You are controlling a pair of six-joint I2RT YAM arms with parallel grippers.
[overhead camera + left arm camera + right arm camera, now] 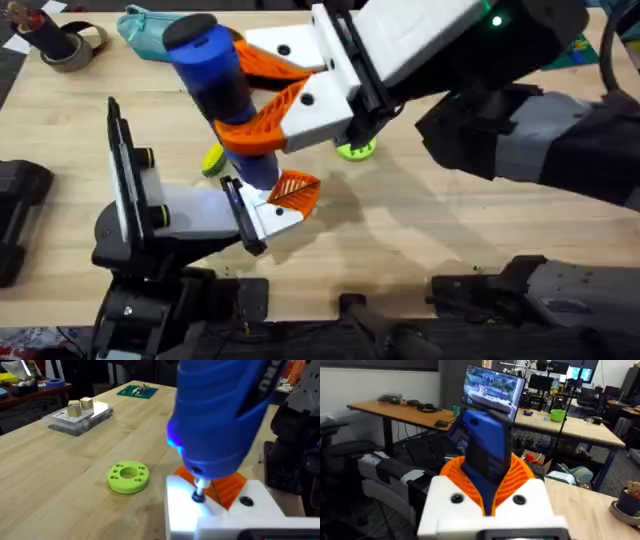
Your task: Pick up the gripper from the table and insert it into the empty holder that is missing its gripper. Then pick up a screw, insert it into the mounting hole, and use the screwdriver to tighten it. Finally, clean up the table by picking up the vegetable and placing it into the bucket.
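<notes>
My right gripper (pixel 240 95) is shut on the blue screwdriver (pixel 215 75), its orange ribbed fingers (pixel 520 477) wrapped around the handle. The screwdriver stands upright, and its metal tip (pixel 199 487) rests on a screw (pixel 198 495) in the white holder (pixel 265 215) at the end of the left arm. The orange leaf-shaped gripper (pixel 297 190) sits in that holder, beside the tip. A small yellow-green thing (pixel 212 160), perhaps the vegetable, lies partly hidden behind the screwdriver. The bucket is out of view.
A bright green ring (pixel 128 477) lies on the wooden table just past the holder. A teal pouch (pixel 150 30) and a tape roll (pixel 70 48) sit at the back left. A clear parts box (pixel 80 416) stands farther off.
</notes>
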